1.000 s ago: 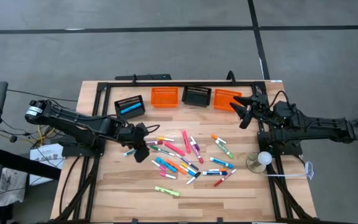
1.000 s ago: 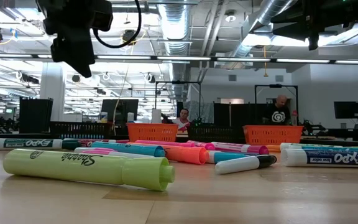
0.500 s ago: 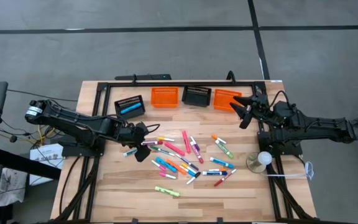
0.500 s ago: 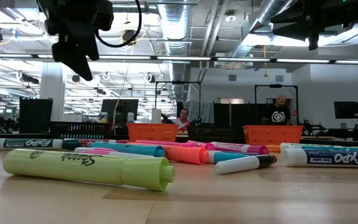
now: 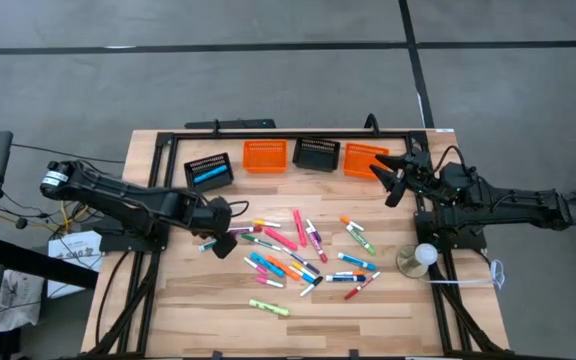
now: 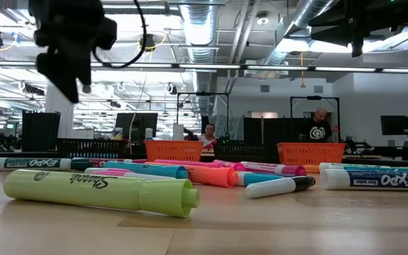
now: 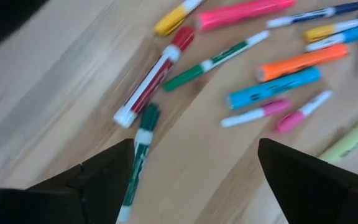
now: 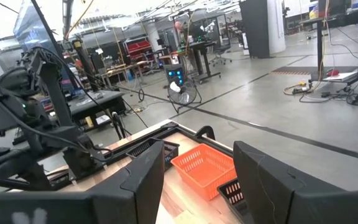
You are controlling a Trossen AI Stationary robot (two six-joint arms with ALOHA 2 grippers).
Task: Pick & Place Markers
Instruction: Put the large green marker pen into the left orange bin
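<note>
Many markers point(image 5: 298, 255) in pink, blue, green, orange and white lie scattered flat on the wooden table point(image 5: 198, 310). A yellow-green one point(image 5: 269, 307) lies apart near the front, and is closest to the camera in the low view point(image 6: 98, 190). My left gripper point(image 5: 223, 232) hangs open, pointing steeply down, over the left end of the pile. In its wrist view, the left gripper point(image 7: 194, 143) has bare table between its fingers and a green-and-white marker point(image 7: 138, 155) beside one finger. My right gripper point(image 5: 393, 180) waits raised and level at the far right, open and empty point(image 8: 197, 149).
Along the far edge stand four small slatted baskets: black point(image 5: 209, 169) with something blue inside, orange point(image 5: 265, 155), black point(image 5: 316, 153) and orange point(image 5: 363, 160). A round stand with a white ball point(image 5: 418, 260) sits at the right. People show in the room behind point(image 6: 319, 126).
My left gripper has rolled and tipped above the left end of the marker pile, shifting a little toward the table's left edge. The markers and my right arm have kept still.
</note>
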